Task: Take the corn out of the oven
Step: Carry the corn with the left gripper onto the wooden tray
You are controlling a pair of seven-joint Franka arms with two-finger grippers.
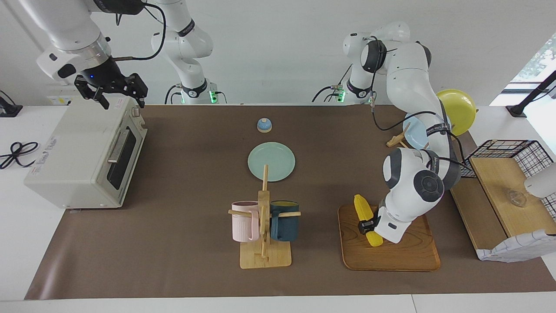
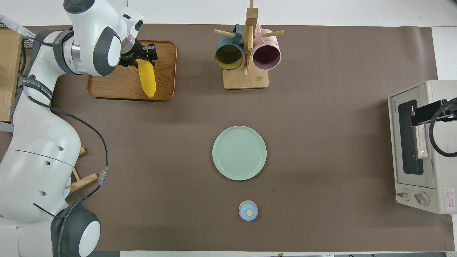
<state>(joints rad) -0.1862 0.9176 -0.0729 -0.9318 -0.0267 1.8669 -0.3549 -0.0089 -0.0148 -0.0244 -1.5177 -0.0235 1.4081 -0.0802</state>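
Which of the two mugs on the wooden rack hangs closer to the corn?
The dark blue mug, yellow inside. It hangs on the rack's side toward the wooden tray where the corn is; the pink mug hangs toward the oven's end.

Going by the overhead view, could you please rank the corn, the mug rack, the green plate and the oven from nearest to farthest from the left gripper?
From the left gripper:
1. Corn, in its grip, on the wooden tray.
2. Mug rack, beside the tray.
3. Green plate, mid-table, nearer the robots.
4. Oven, at the right arm's end.
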